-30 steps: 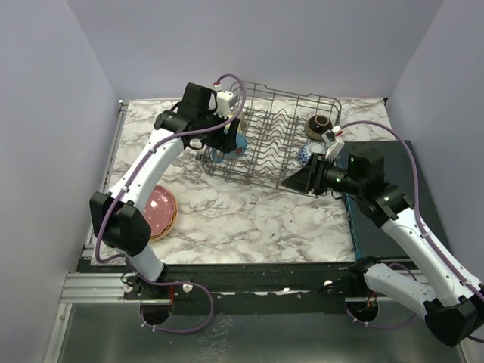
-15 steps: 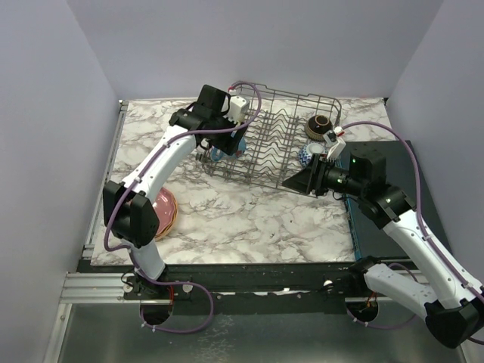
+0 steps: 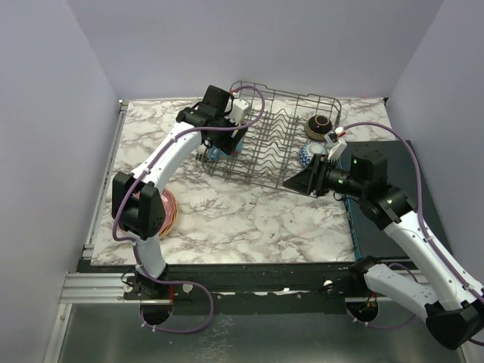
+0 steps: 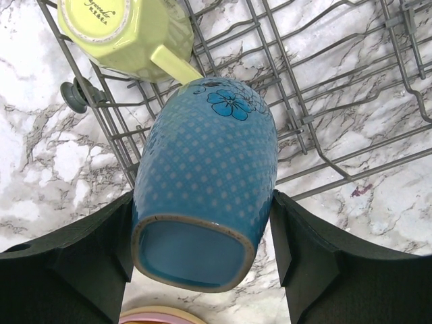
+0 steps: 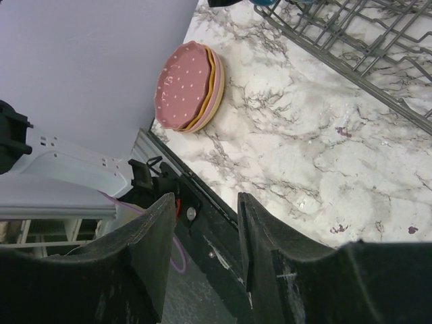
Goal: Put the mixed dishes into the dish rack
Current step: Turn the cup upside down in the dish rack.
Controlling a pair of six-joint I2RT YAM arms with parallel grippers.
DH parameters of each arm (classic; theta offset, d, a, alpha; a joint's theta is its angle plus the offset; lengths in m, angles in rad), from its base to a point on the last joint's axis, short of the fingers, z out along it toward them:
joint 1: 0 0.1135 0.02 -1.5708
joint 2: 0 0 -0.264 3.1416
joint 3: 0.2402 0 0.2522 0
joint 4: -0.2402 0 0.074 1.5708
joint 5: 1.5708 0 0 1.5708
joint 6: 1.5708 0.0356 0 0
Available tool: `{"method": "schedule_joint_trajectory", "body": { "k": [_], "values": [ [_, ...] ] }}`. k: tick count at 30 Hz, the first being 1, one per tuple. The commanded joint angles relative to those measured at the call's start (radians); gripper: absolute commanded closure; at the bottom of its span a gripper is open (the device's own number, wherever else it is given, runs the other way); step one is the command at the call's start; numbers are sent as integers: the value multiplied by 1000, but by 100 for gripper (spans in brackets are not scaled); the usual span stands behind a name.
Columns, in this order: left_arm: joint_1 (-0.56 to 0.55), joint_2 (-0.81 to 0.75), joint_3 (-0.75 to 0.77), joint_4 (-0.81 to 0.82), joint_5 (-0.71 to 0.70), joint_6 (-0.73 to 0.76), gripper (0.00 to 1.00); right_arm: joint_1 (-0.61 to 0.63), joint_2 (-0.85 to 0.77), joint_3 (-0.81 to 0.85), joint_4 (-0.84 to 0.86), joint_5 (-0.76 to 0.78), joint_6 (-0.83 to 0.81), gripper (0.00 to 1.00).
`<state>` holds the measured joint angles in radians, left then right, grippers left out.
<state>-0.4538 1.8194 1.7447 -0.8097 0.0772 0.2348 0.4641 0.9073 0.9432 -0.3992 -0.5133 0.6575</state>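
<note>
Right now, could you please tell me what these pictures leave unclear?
Top external: the left gripper hides most of the blue mug.
Left wrist: the top edge cuts off the pale yellow mug.
Right wrist: the pink plate covers the plates beneath, so their number is unclear.

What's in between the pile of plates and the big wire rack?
Nothing but bare marble tabletop. The right wrist view shows that stretch clearly, running from the plates over to the rack.
</note>
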Motion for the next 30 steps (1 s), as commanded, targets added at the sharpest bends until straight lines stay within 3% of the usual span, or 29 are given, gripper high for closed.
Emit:
{"method": "schedule_joint_trajectory", "body": {
  "k": [1, 30],
  "values": [
    [-2, 20, 51, 33, -20, 30, 100, -4, -16, -11, -11, 5, 11, 52],
    [-2, 150, 66, 29, -49, 52, 100, -5, 13, -44, 23, 1, 21, 52]
  ]
}}
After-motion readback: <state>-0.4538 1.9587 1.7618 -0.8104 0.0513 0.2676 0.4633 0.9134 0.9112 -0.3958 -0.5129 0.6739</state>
